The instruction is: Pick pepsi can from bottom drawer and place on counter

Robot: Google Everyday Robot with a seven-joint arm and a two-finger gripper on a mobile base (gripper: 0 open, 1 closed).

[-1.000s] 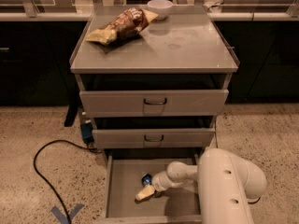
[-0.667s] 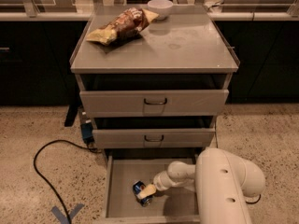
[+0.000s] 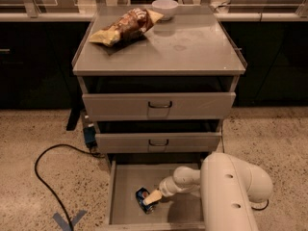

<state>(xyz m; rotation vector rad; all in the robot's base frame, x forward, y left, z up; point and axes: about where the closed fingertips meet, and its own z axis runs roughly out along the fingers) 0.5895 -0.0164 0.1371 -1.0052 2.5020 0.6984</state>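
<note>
The pepsi can is dark blue and lies tilted on the floor of the open bottom drawer, left of centre. My gripper reaches down into the drawer from the right, at the end of the white arm, and its pale fingertips are at the can's right side, touching it. The counter is the flat grey cabinet top above.
A yellow-brown chip bag sits on the counter's left part and a white bowl at its back edge near the middle. Two upper drawers with dark loop handles stand partly open. A black cable and blue floor tape lie left of the cabinet.
The gripper has barely moved in the drawer by the can. The can has shifted from upright near the fingers to lying tilted further left.
</note>
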